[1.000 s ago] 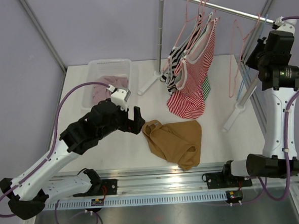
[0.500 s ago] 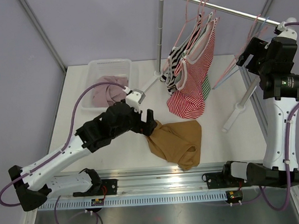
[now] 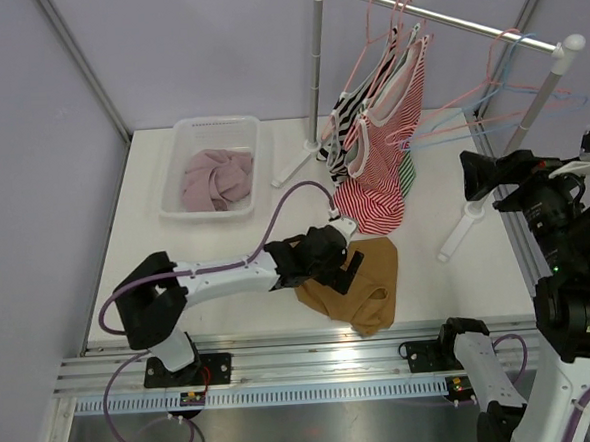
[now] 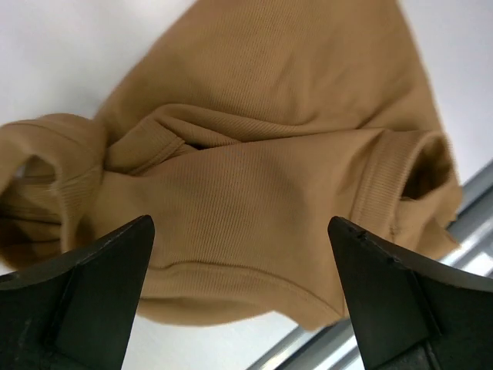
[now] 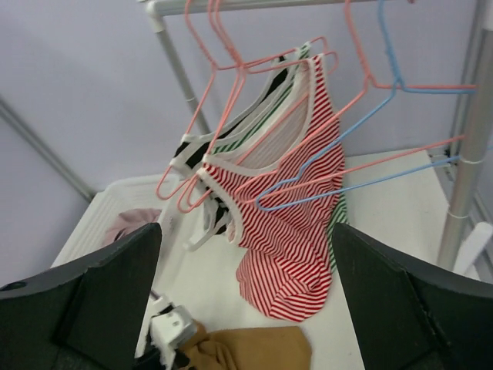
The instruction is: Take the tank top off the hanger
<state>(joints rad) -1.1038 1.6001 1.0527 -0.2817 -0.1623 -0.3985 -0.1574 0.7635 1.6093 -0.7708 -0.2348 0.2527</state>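
While left jaws gape over tan top [image 4: 254,177], tips visible; right jaws spread, empty, facing striped tops [image 5: 285,223].

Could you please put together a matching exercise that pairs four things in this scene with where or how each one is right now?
Things
1. brown tank top
2. red-striped tank top
3. pink garment
4. left gripper

Places or states
A. inside the clear bin
B. open, poised just above brown fabric
C. hanging from the rail
D. lying crumpled on the table

Pairs: 1-D, 2-C, 3-A, 4-B
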